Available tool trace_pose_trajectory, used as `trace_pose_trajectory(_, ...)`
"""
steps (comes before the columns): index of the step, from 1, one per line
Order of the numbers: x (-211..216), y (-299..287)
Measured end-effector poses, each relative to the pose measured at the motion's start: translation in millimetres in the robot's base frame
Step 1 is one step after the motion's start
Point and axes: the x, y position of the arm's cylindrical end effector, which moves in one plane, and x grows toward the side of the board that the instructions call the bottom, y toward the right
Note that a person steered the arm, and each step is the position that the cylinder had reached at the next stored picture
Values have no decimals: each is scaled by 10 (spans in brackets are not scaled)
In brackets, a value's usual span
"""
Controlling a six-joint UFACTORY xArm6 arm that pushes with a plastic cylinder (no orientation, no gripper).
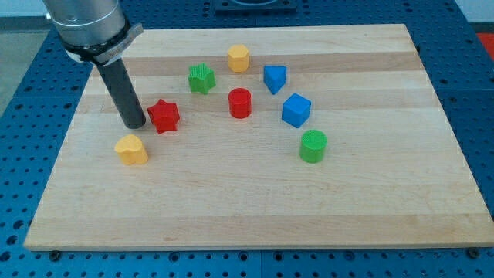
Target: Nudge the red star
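The red star (164, 116) lies on the wooden board (247, 201), left of the middle. My tip (135, 124) stands just to the star's left, very close to or touching its left edge. The dark rod rises from the tip toward the view's top left. A yellow heart-shaped block (131, 150) lies just below my tip.
A green star-like block (201, 78) and a yellow hexagonal block (238, 58) lie above and right of the red star. A red cylinder (240, 103) is to its right. Further right are a blue triangular block (274, 79), a blue cube (296, 110) and a green cylinder (312, 146).
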Motion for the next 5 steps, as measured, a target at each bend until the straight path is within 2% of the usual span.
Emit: trace_pose_trajectory(5, 107, 26)
